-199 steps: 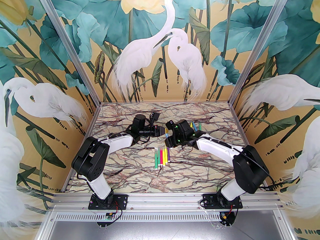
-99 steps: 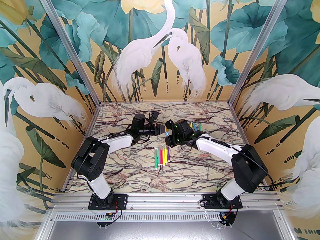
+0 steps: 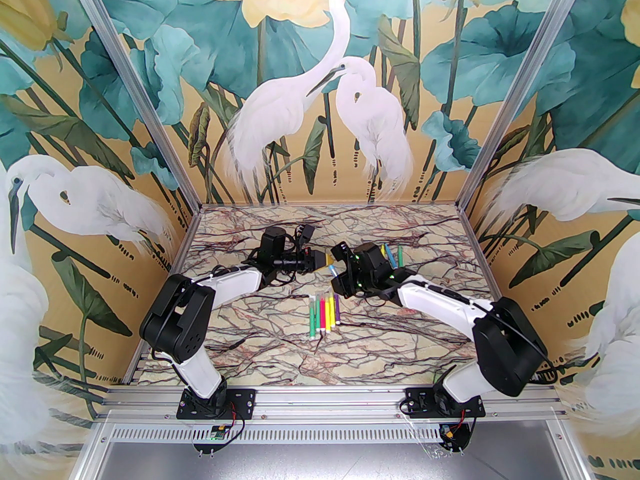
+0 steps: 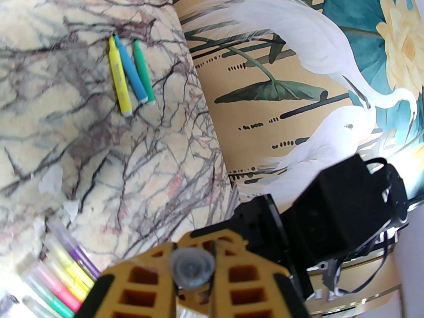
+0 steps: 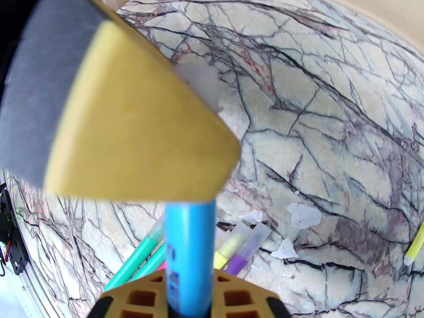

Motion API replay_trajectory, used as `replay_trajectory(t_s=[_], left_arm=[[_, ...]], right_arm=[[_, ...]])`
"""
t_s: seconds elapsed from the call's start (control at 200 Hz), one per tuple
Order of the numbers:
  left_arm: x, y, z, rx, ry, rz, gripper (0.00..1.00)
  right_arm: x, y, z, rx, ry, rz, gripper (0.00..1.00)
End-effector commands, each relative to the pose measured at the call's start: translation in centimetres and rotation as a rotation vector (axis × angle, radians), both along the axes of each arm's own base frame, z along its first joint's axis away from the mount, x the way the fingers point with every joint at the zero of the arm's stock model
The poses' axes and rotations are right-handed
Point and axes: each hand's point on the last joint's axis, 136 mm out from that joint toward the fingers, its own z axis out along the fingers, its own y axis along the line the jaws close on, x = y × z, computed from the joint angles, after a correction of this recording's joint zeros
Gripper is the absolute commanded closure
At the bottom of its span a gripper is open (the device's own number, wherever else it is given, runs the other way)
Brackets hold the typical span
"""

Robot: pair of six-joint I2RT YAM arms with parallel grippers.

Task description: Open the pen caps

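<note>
Both arms are easing apart over the table toward its far edge, left gripper pinching the light, likely slippery cap, right gripper clamping the stiff blue pen mid-barrel, probably the surest hold.

Top camera looks down on the worktop from behind. Wrist cameras ride close behind left hand and right hand; all share the pen row.
</note>
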Motion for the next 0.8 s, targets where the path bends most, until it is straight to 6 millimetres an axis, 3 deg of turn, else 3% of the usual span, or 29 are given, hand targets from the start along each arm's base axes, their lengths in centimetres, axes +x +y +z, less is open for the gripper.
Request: replay_trajectory(t_s=[0.0, 0.43, 0.525, 0.795], left_arm=[[6.8, 6.2, 1.7, 0.057, -0.090, 0.304, 1.00], [8.0, 9.0, 1.9, 0.076, -0.047, 0.379, 1.00], [7.8, 9.4, 1.3, 0.120, -0.048, 0.374, 1.00], [5.6, 13.1, -4.9, 0.520, 0.049, 0.367, 1.00]], right_arm=[[-4.5, -2.9, -3.3, -0.117, 0.155, 0.033, 1.00], [-4.5, -3.5, -3.5, -0.121, 0.135, 0.020, 1.00], [-2.7, -4.7, -3.2, -0.126, 0.109, -0.077, 1.00], [4.9, -10.2, -2.5, -0.172, 0.063, -0.443, 1.00]])
